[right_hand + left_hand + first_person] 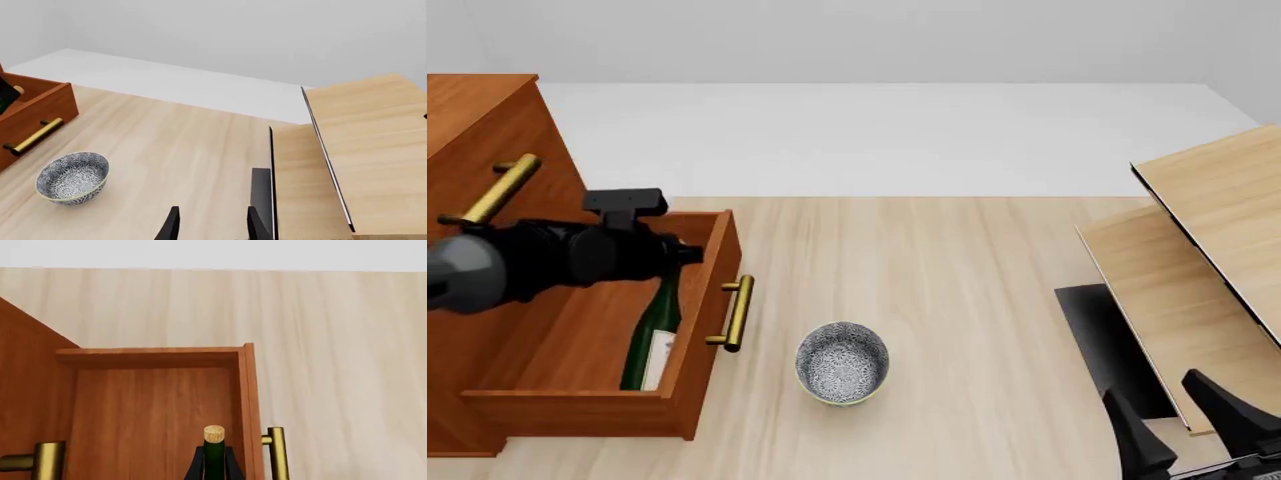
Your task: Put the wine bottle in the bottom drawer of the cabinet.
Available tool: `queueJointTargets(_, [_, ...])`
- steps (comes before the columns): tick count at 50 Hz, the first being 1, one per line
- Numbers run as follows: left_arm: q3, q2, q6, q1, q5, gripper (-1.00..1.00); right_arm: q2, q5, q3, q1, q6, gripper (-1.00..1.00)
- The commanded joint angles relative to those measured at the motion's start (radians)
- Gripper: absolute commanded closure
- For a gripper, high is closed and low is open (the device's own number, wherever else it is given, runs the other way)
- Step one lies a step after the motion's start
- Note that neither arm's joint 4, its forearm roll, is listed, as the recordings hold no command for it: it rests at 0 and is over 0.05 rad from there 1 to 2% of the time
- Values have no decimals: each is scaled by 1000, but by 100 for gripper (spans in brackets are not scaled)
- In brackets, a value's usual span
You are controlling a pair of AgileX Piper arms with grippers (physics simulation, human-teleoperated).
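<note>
Wine bottle (657, 335): lies slanted inside the pulled-out drawer at the lower left of the front view, neck uppermost under the left arm, white label low on its body; whether it touches the drawer floor cannot be told.
Bottom drawer (701, 345): open, its brass bar handle (737, 313) facing the middle of the table.
Cabinet (481, 125): fills the upper left corner of the front view, one upper brass handle showing.
Left gripper (214, 465): its black fingers sit on either side of the bottle's neck at the bottom edge of the left wrist view, clamped on it, the tan cap just above them.
Right gripper (210, 225): at the bottom of the right wrist view, fingers parted with nothing between them, over bare tabletop.
Bowl (842, 362): patterned, on the table just right of the drawer front.
Shelf unit (1214, 270): pale wood, at the right edge of the front view.
</note>
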Motion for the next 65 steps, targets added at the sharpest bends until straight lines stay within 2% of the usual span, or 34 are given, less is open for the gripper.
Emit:
queueJointTargets(1, [27,68,79,9,86,100,-4,5,0,-4,1,-100])
queueJointTargets(28, [18,82,75,4,88,100,-8,11,0,-4,2,-100])
queueJointTargets(38, [17,82,94,20,86,100,-13,16,0,-2,2,-100])
queueJointTargets(39, [16,84,99,26,85,-100,-11,15,0,-2,3,-100])
queueJointTargets(51, [17,74,90,22,86,-100,-9,13,0,-2,2,-100])
queueJointTargets(52, [17,74,107,29,85,-100,-4,9,0,-2,2,-100])
queueJointTargets(65, [-8,48,111,29,113,-100,6,-1,0,0,0,-100])
